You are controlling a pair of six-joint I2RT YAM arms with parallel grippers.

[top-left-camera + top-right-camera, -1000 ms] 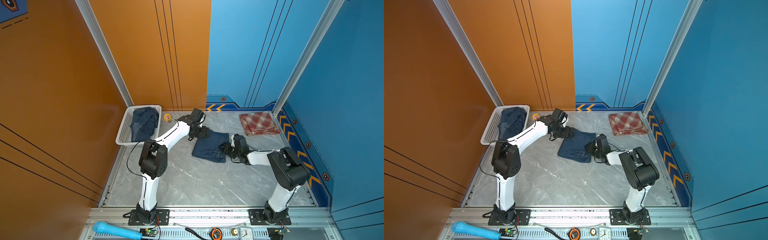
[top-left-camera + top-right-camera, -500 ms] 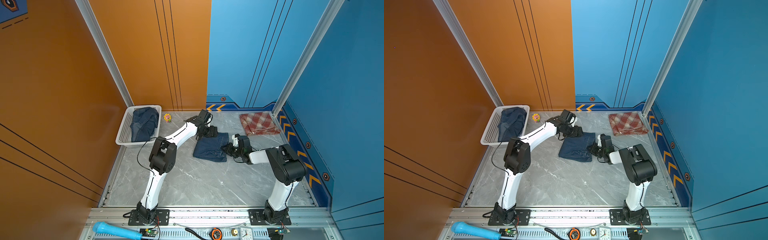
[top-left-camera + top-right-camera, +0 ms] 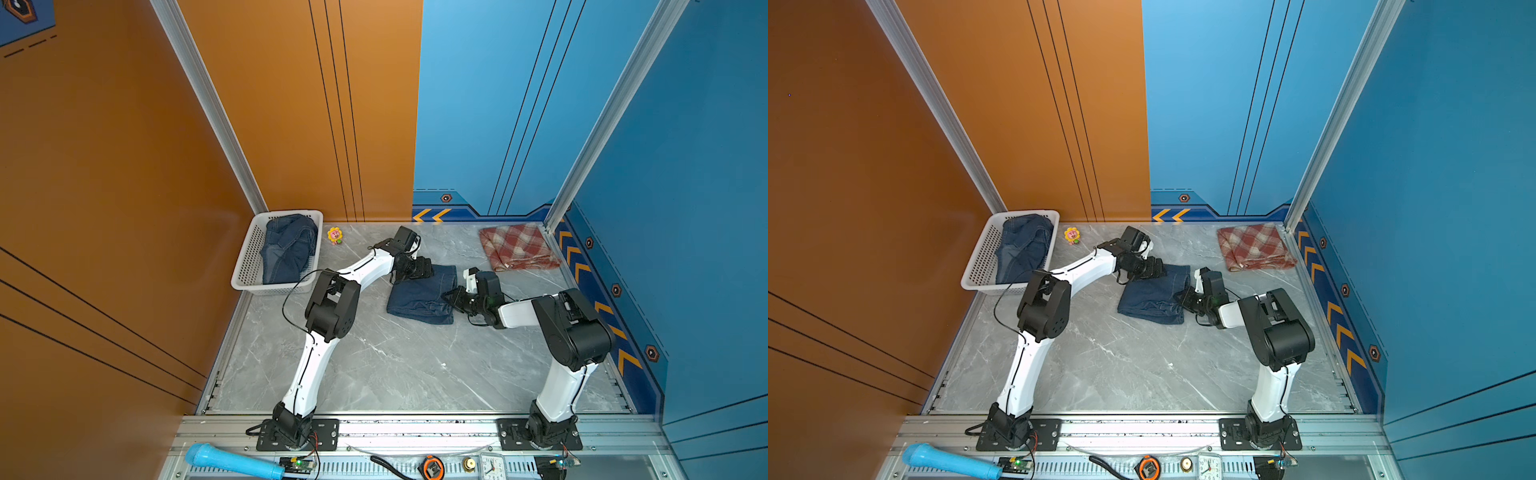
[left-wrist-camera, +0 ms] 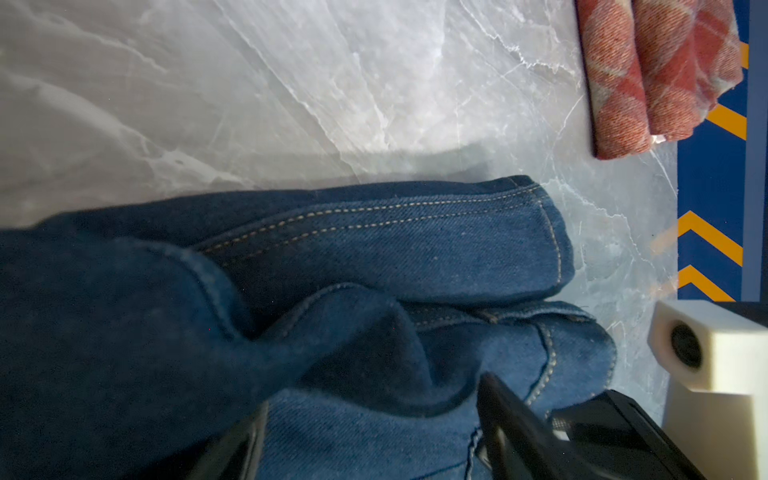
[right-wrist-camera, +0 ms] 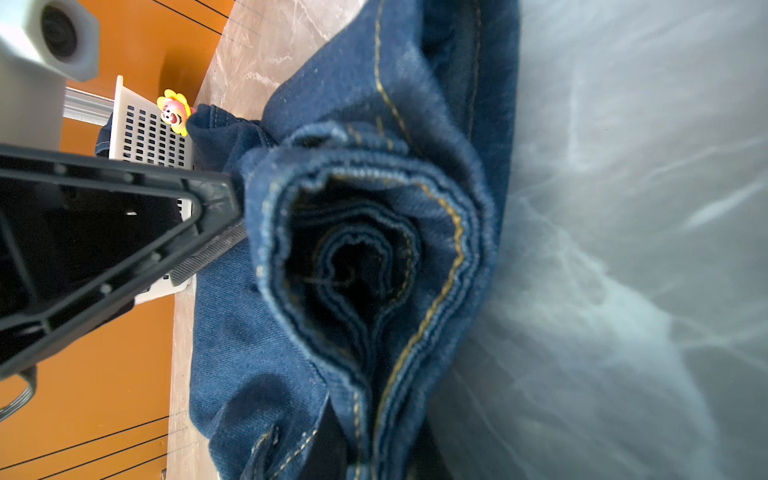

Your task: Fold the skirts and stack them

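A folded dark denim skirt lies mid-table in both top views. My left gripper is at its far edge, open, its fingers set wide apart over the denim. My right gripper is low at the skirt's right edge, shut on the bunched hem layers; the cloth hides its fingertips. A folded red, cream and tan plaid skirt lies at the back right. Another denim skirt sits crumpled in the basket.
The white perforated basket stands at the back left, with a small yellow flower toy beside it. Orange and blue walls close in three sides. A blue microphone and small tools lie on the front rail.
My left arm has slid to the right along the skirt's far edge, gripper still open. My right gripper has closed on the skirt's right edge.
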